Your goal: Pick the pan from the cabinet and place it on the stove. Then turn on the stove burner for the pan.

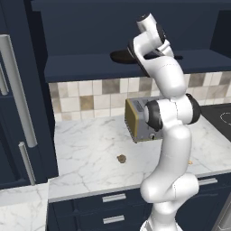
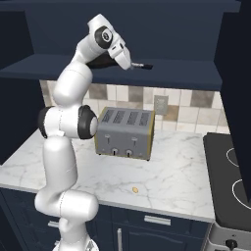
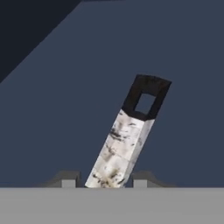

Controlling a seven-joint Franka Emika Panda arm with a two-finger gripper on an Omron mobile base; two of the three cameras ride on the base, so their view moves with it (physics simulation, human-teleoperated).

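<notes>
Nearest the hand camera, two dark fingertips point(image 3: 69, 179) rise on either side of the pan's handle point(image 3: 131, 135), a speckled silvery bar ending in a black tip with a hanging hole. The handle runs up between them, tilted a little to the right, so the pincer point(image 3: 105, 180) stands narrow about the handle; whether the pads already press on it I cannot tell, since their inner faces are hidden at the bottom edge.

From the base cameras the arm reaches high, its wrist bent toward the navy shelf point(image 1: 90, 65) of the cabinet point(image 2: 171, 29). The pan point(image 1: 121, 56) rests flat on that shelf, a black round shape partly behind the wrist, with its handle tip sticking out to the right of the hand in the right base view. Going for the handle makes sense (the bowl is too wide for two short fingers, and the shelf leaves little headroom).

Below, on the marble counter point(image 1: 90, 149), sits a silver toaster point(image 2: 125, 131), and the stove point(image 2: 228, 171) lies at the far right, well apart from the pan. I judge the task to be at its grasping step: lift, carry and burner switch all remain.
</notes>
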